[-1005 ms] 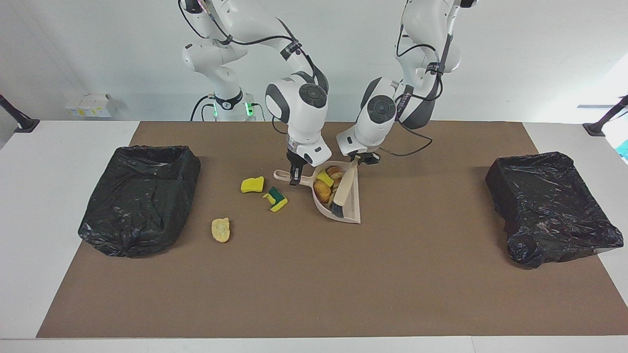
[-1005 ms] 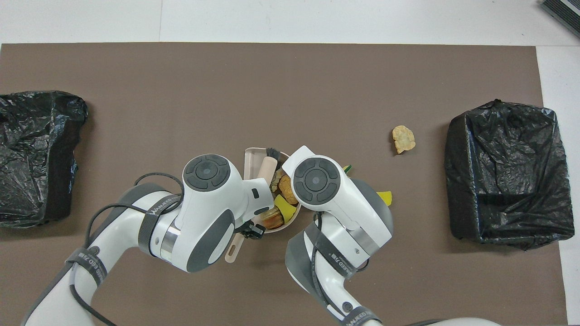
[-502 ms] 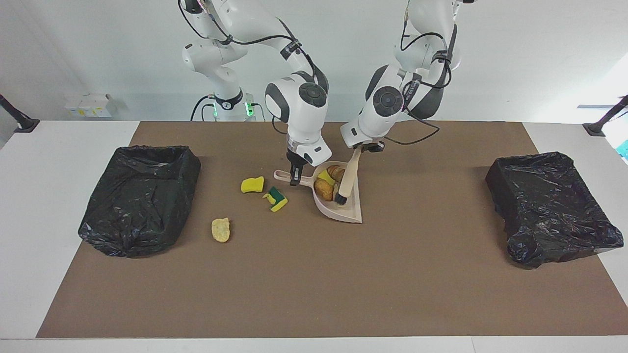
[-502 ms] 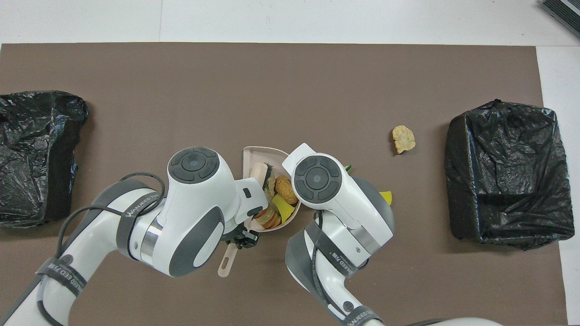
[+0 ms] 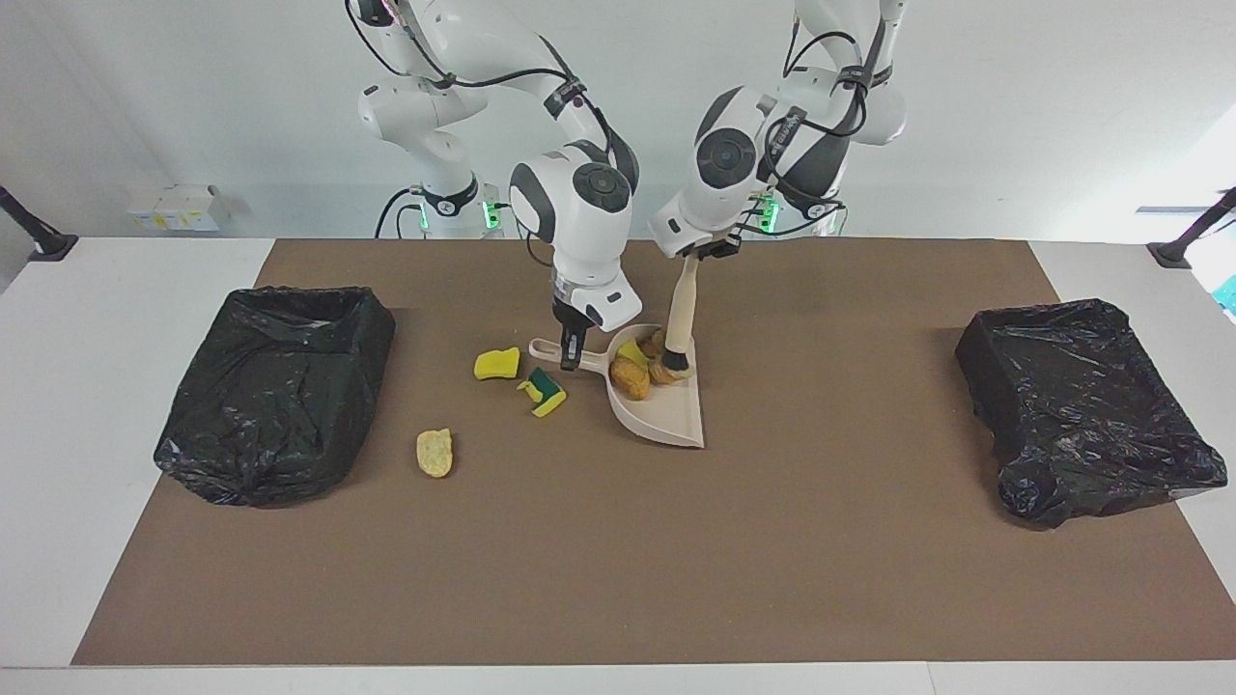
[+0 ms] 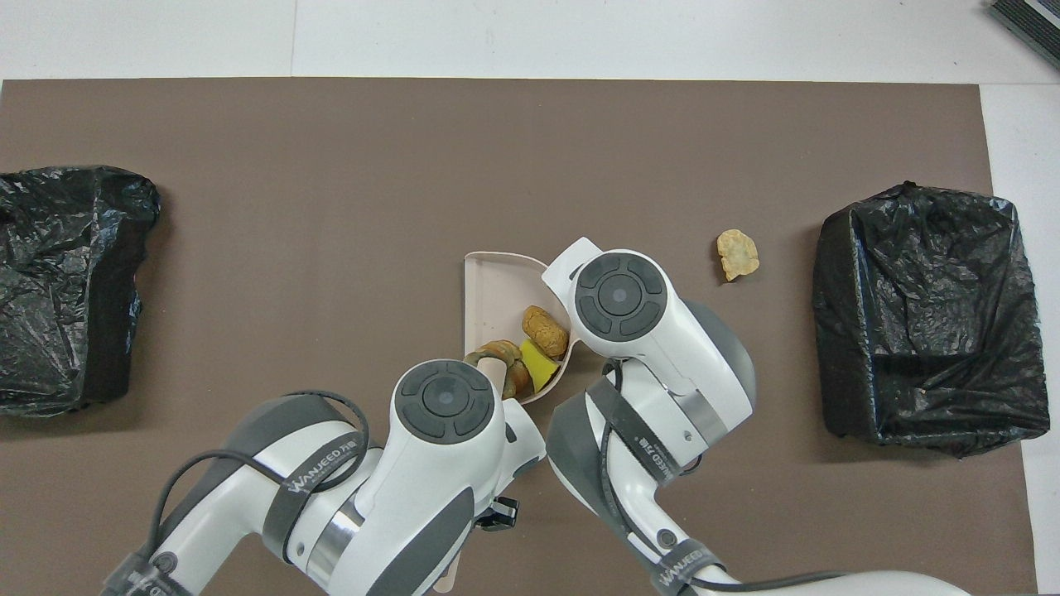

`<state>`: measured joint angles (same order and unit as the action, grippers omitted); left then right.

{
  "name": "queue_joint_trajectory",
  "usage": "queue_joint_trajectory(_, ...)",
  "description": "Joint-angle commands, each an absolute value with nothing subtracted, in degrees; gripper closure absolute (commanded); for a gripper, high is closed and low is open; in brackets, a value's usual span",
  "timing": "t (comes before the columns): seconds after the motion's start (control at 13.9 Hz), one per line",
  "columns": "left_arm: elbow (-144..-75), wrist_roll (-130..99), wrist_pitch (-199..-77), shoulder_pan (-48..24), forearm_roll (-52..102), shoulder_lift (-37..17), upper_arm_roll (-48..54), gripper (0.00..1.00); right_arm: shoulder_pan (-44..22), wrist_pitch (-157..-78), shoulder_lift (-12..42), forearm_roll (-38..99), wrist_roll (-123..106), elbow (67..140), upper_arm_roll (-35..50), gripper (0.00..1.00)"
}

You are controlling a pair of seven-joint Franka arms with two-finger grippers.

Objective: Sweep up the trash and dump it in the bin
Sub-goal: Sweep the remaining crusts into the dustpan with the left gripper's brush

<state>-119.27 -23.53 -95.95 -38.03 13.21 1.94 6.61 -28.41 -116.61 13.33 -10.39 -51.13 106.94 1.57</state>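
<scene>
A beige dustpan (image 5: pixel 666 415) (image 6: pixel 495 281) lies mid-mat with bread pieces (image 5: pixel 630 379) (image 6: pixel 545 329) and a yellow sponge chunk (image 5: pixel 633 352) (image 6: pixel 537 377) piled at its handle end. My right gripper (image 5: pixel 572 349) is shut on the dustpan's handle. Over the pan, my left gripper (image 5: pixel 693 255) is shut on the beige brush (image 5: pixel 680 309), which stands steep with its black bristles (image 5: pixel 676 363) against the scraps. More trash lies on the mat toward the right arm's end: a yellow sponge (image 5: pixel 497 363), a green-and-yellow sponge (image 5: pixel 545 392) and a bread piece (image 5: pixel 435 452) (image 6: pixel 736 253).
A bin lined with a black bag (image 5: pixel 275 386) (image 6: pixel 927 323) stands at the right arm's end of the brown mat. Another black-bagged bin (image 5: pixel 1081 405) (image 6: pixel 58 281) stands at the left arm's end. In the overhead view both arms cover their grippers and the two loose sponges.
My left arm has risen and drawn back toward the robots, standing the brush steeper and dragging its bristles and the scraps to the pan's handle end. The dustpan has shifted slightly.
</scene>
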Motion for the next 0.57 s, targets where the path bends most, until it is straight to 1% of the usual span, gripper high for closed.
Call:
queue_joint_trajectory(0.0,-121.64,-26.18,-97.38,-39.02,14.06,3.78,5.8,1.0,-27.69,-115.66,12.31,-8.96,-52.56,106.44,2.02,1.0)
queue_joint_trajectory(0.29,-121.55,-25.58,-97.38,-38.41,14.06,3.69,5.71,1.0,-27.6,-116.19,12.3,-8.88,-52.65,106.96,2.02,1.0)
queue_joint_trajectory(0.5,-119.89,-25.31,-97.82,-37.88,14.06,3.52,5.45,1.0,-26.9,-116.71,11.78,-8.27,-53.43,108.19,2.02,1.0)
